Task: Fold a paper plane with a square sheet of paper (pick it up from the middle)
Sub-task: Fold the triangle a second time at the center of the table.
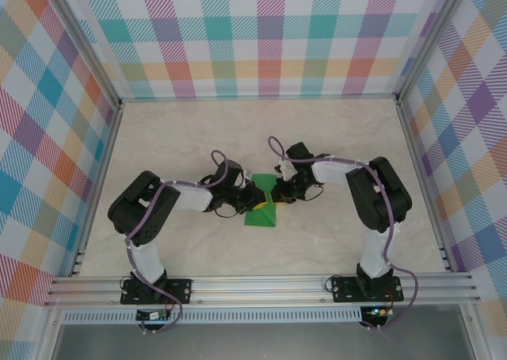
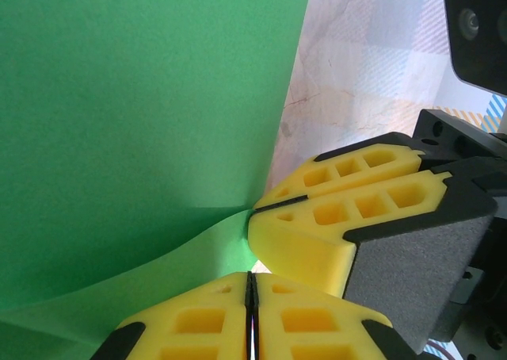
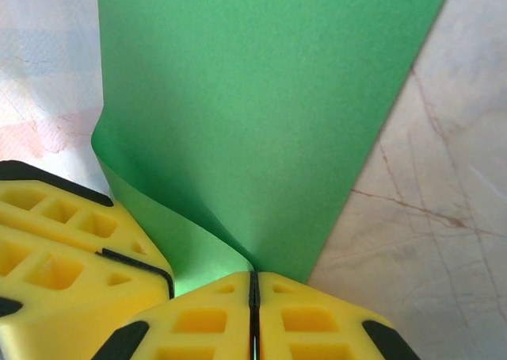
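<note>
At the middle of the pale surface, the square sheet of paper sits creased. The left gripper and right gripper meet tip to tip, each pressed together, pinching the sheet's bent edge.

pale marbled tabletop, even bright light. pastel plaid panels: back wall, left wall, right wall. aluminium frame rail along near edge.
</note>
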`<act>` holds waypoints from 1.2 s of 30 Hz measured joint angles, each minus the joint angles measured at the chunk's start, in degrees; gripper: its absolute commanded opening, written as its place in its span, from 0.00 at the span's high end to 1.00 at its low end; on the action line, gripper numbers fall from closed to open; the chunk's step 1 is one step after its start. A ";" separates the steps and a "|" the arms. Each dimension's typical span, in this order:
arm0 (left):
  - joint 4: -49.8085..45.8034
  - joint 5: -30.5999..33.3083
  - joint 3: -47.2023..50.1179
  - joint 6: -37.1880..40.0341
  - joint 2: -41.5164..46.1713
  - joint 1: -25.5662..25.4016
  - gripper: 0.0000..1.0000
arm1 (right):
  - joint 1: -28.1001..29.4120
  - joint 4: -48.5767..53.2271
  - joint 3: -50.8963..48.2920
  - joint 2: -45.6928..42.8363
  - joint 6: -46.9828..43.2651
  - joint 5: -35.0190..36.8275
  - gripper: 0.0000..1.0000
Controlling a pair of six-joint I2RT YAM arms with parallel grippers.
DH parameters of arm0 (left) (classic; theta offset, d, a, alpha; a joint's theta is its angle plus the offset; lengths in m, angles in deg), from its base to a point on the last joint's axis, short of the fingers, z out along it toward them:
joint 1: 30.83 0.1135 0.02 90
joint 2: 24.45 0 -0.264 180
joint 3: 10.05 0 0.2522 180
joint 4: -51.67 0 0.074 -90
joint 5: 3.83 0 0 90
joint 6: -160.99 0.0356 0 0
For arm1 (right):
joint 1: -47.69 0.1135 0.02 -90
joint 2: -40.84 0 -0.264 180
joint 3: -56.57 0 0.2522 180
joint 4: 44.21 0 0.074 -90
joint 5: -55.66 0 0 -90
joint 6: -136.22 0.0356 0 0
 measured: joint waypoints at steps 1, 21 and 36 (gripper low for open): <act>-0.09 0.00 0.00 0.00 0.00 0.00 0.90 | 0.00 0.02 0.02 0.07 0.00 0.00 0.90; -0.83 0.26 0.81 0.48 -0.26 0.00 0.91 | 0.00 0.98 0.74 0.92 -0.02 -0.09 0.90; -0.74 0.55 1.44 0.68 -0.66 0.00 0.91 | 0.00 1.31 1.03 1.18 -0.20 -0.24 0.90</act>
